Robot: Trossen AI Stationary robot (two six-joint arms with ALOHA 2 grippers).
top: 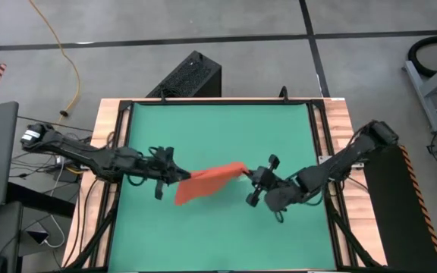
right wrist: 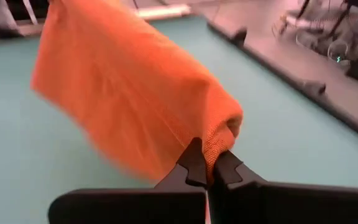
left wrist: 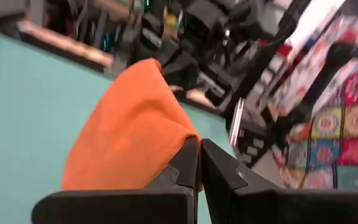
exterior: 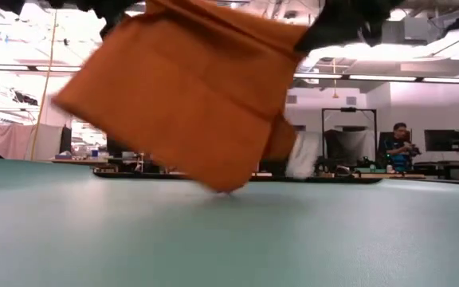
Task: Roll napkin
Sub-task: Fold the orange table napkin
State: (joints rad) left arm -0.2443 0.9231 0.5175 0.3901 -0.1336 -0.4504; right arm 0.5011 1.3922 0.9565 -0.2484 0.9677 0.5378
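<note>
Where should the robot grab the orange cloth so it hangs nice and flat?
By its top edge, one corner from each side, as now: the left tool pinches one end and the right tool the other. Held so, the napkin hangs like a sheet with only its lowest tip near the green table. Judged from that pose, this looks best.

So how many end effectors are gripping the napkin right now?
2. The left end effector pinches one end of the napkin; the right end effector pinches the other, holding it above the table.
</note>
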